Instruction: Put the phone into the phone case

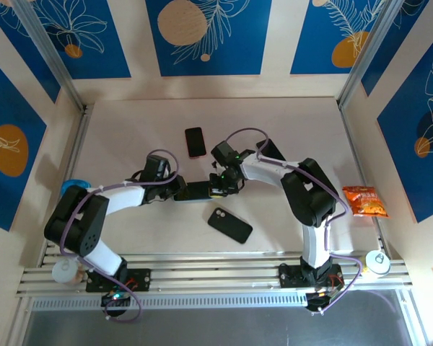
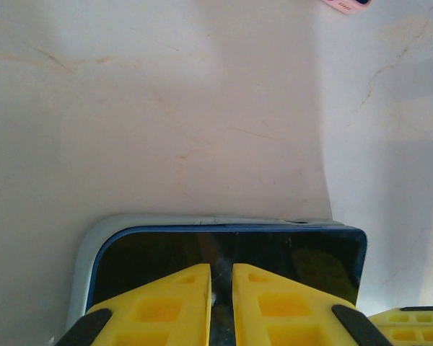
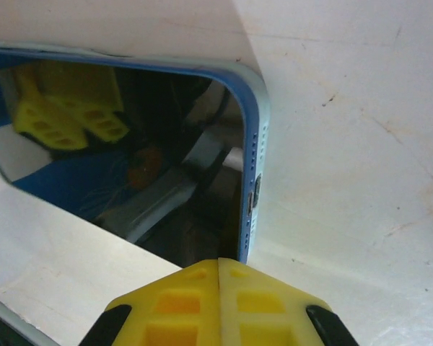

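Right fingers (image 3: 263,306) closed against phone (image 3: 130,144), only partly seated in case (image 2: 81,254).

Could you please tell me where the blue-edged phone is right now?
In the top view, the blue-edged phone with a dark glass screen lies mid-table, between the left gripper at one end and the right gripper at the other.

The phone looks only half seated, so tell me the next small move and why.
Probably press down with the shut right gripper on the phone at its near corner. The left gripper rests over the screen, and the pale case rim wraps one corner while the other corner seems to stick out past it.
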Robot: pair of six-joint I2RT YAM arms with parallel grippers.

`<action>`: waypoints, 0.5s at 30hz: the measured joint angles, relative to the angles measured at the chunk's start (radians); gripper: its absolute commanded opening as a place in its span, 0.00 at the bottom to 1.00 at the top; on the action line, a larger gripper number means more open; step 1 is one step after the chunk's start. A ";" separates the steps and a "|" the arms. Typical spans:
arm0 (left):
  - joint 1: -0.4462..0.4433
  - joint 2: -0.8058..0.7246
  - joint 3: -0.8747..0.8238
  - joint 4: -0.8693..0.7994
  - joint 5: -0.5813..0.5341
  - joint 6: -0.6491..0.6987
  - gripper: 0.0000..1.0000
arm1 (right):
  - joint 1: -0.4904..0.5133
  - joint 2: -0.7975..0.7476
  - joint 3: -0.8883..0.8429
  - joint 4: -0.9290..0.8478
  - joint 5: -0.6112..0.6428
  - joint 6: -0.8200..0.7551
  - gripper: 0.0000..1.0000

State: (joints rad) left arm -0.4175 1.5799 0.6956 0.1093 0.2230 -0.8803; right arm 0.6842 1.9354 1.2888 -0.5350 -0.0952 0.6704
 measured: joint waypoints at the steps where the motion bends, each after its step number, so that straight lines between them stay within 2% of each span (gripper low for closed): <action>1: 0.000 0.000 0.000 0.002 -0.003 0.000 0.17 | 0.001 0.000 0.002 -0.001 0.003 0.000 0.00; 7: 0.000 0.000 -0.004 0.006 -0.015 0.000 0.16 | 0.010 0.024 0.042 -0.042 0.023 -0.012 0.00; 15: 0.000 0.000 -0.029 0.008 -0.023 0.000 0.16 | 0.060 0.063 0.121 -0.133 0.127 -0.060 0.00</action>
State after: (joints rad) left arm -0.4175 1.5795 0.6670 0.1177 0.2005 -0.8799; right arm 0.7437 1.9987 1.4094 -0.6682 0.0322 0.6109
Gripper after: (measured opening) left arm 0.163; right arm 0.043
